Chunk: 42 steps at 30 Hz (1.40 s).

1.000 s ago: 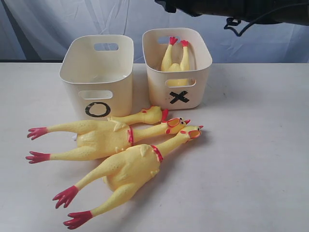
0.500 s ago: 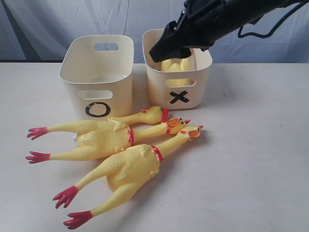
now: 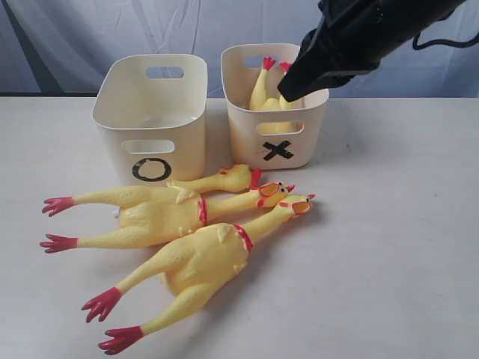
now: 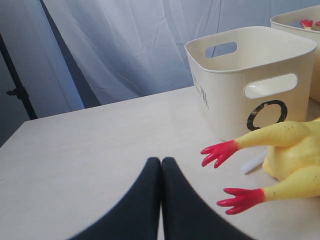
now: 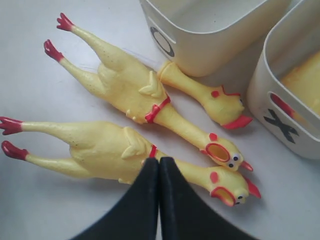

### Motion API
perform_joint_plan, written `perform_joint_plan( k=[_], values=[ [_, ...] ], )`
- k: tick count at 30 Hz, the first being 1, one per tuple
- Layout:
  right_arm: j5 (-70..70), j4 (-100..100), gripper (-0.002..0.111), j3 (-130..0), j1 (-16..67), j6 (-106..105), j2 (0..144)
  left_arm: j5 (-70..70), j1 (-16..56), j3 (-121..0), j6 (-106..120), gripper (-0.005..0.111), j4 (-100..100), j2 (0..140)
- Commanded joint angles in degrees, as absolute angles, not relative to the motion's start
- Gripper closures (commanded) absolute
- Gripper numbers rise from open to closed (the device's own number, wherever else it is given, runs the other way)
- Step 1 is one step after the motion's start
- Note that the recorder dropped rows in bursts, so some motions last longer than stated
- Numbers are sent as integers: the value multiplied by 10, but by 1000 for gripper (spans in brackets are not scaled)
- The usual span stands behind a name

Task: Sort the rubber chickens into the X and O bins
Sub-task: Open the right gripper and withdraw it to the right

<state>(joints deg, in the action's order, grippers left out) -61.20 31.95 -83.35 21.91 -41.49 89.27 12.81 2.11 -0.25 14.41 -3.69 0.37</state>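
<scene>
Pale tabletop (image 3: 389, 247) carries everything. On it the farther chicken (image 3: 153, 212) and the nearer chicken (image 3: 198, 265), both long and whole, lie side by side and touching. Their heads are near the front of the X bin (image 3: 247, 138) and their red feet point away from it. A head-and-neck piece (image 3: 224, 179) lies against the farther chicken's neck, just in front of the O bin (image 3: 123, 120). A headless body (image 3: 268, 93) stands feet-up inside the X bin, which sits just beside the O bin.

My right gripper (image 5: 159, 161) has its fingers pressed together with nothing between them. In the exterior view its dark arm (image 3: 359, 30) hangs over the X bin's right rim. My left gripper (image 4: 161, 161) is likewise pinched closed and empty, above bare table near the farther chicken's feet. Bluish curtain (image 3: 75, 37) hangs behind.
</scene>
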Motion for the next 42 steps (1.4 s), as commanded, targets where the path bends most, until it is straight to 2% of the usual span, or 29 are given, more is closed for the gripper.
perform_joint_plan(
  k=[1, 11, 16, 22, 28, 35, 42],
  values=[
    [-612, 303, 109, -831, 217, -409, 860, 123, 23, 0, 141, 107, -37, 0],
    [-609, 242, 109, -831, 217, -360, 790, 99, 23, 0, 140, 107, -45, 0],
    [-605, 221, 109, -815, 216, -328, 746, 90, 23, 0, 139, 107, -192, 0],
    [-562, 223, 109, -700, 216, -315, 650, -38, 23, 0, 139, 107, -441, 0],
    [-509, 250, 109, -571, 216, -310, 537, -142, 23, 0, 139, 107, -558, 0],
    [-490, 272, 109, -454, 217, -310, 415, -41, 23, -13, 126, 107, -557, 0],
    [-481, 289, 109, -372, 217, -310, 332, 80, 23, -115, 126, 107, -479, 24]
  ],
)
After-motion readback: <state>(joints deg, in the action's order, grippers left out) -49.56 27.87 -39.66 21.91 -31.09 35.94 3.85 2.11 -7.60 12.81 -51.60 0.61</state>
